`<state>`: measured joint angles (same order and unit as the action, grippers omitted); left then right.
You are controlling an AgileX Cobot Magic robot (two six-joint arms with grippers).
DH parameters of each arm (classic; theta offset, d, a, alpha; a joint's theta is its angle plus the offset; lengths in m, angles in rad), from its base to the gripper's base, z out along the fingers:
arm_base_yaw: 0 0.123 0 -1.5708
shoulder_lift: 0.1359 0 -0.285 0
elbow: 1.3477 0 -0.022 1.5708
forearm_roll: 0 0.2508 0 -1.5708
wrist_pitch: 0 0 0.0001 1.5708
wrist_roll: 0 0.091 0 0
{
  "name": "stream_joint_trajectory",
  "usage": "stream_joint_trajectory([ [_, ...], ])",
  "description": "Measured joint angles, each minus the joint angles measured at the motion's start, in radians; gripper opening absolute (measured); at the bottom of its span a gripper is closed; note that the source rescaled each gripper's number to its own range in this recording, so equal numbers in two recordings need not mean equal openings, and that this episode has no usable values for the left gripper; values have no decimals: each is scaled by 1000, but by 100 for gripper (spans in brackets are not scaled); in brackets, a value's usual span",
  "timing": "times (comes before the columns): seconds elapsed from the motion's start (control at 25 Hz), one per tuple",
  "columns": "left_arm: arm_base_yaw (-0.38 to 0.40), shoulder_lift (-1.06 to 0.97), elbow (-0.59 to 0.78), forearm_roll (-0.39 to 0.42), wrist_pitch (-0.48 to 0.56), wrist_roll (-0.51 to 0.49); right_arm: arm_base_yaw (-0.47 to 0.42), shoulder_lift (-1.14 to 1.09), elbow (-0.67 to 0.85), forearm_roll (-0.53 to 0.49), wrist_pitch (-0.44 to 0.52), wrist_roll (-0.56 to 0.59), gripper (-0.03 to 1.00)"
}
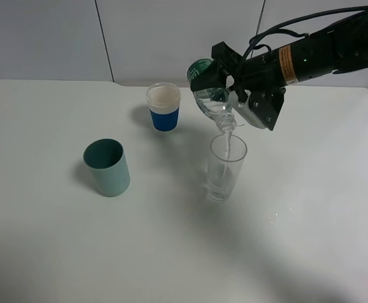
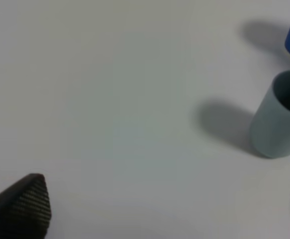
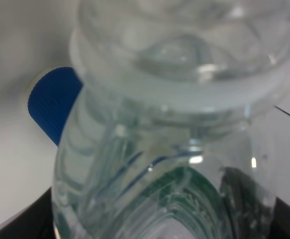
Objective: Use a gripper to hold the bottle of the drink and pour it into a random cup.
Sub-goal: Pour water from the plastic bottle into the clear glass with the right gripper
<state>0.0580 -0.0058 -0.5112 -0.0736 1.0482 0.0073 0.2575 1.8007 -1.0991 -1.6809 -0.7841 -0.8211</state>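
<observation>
Clear plastic bottle (image 1: 210, 95), pinched in my right gripper's fingers (image 1: 262, 110), tilts neck-down just above the tall glass tumbler (image 1: 225, 173) on the tabletop (image 1: 297, 240). I judge pouring underway, the glass barely filled. My left gripper's fingers (image 2: 23, 206) stand spread, idle.

On the table (image 1: 310, 240) the cup (image 1: 225, 169) stands right of centre. The bottle (image 1: 210, 98) hangs tilted above and just behind it, neck down over its rim, held in the right gripper (image 1: 234, 88), which reaches in from the right. A second cup (image 1: 163, 107) stands behind and left of the cup, and a third cup (image 1: 108, 167) stands farther left, in front of the second and well apart from both.
</observation>
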Motion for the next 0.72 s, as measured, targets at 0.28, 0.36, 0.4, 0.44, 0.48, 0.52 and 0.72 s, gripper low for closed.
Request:
stream_joint_trajectory([
  [0.28,0,0,0,0,0,0,8,0,0,10,0,-15,1],
  [0.36,0,0,0,0,0,0,8,0,0,10,1,-17,1],
  [0.4,0,0,0,0,0,0,8,0,0,10,2,-22,1],
  [0.44,0,0,0,0,0,0,9,0,0,11,3,-29,1],
  [0.48,0,0,0,0,0,0,9,0,0,12,3,-37,1],
  [0.52,0,0,0,0,0,0,9,0,0,16,3,-40,1],
  [0.72,0,0,0,0,0,0,9,0,0,30,6,-48,1],
])
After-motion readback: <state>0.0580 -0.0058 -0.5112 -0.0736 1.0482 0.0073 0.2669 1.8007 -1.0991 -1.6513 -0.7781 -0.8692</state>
